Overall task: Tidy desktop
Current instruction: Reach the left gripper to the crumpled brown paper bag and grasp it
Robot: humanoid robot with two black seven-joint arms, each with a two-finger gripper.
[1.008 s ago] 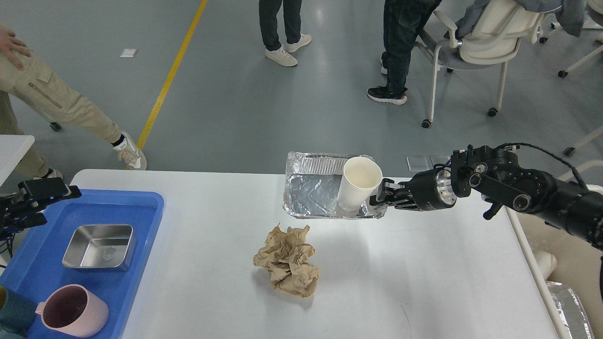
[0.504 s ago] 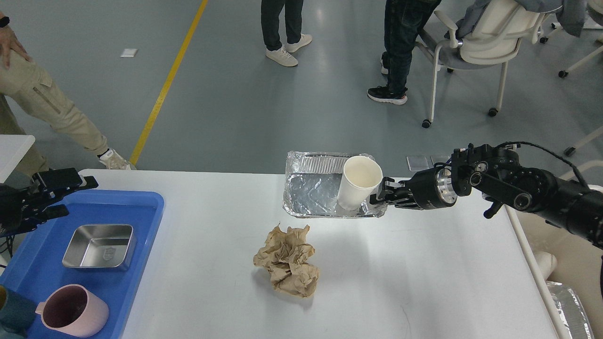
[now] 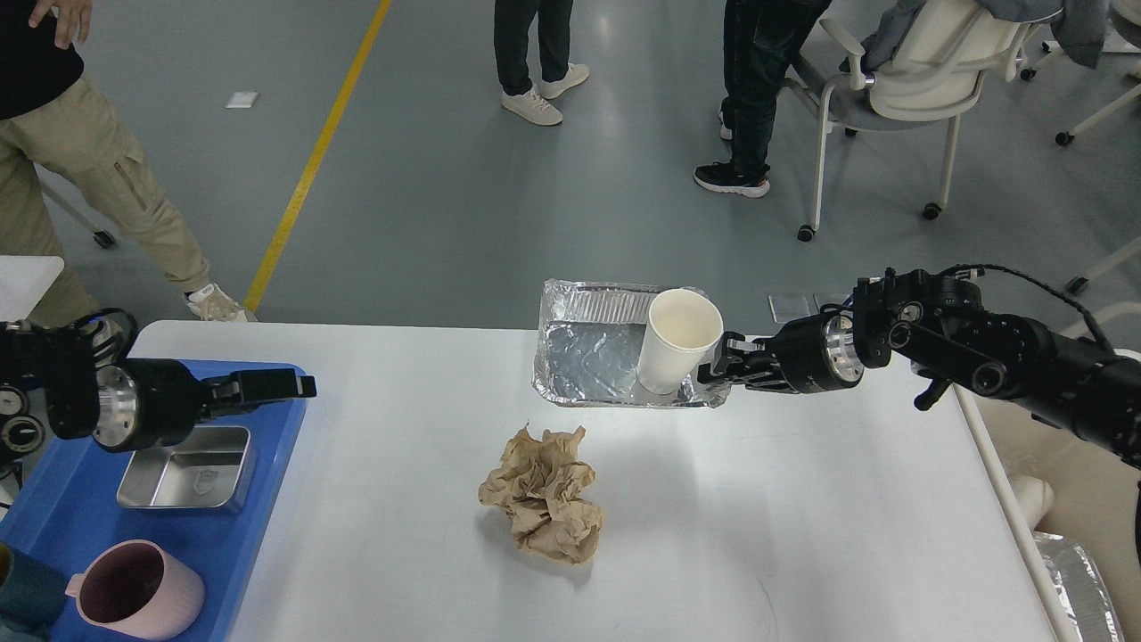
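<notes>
The white desktop carries a crumpled ball of brown paper near its middle. At the far edge a foil tray holds an upright white paper cup. My right gripper reaches in from the right and is closed on the tray's right rim; the tray hangs slightly above the table over its shadow. My left gripper points right over the far corner of the blue bin; its fingers overlap in this view, so their state is unclear.
Inside the blue bin are a steel box and a pink mug. Crinkled foil shows beyond the table's right edge. People and a wheeled chair stand on the floor behind the table.
My left arm has swung in from the left edge, its gripper now over the blue bin's far right corner. The foil tray with the cup has risen slightly in my right gripper.
</notes>
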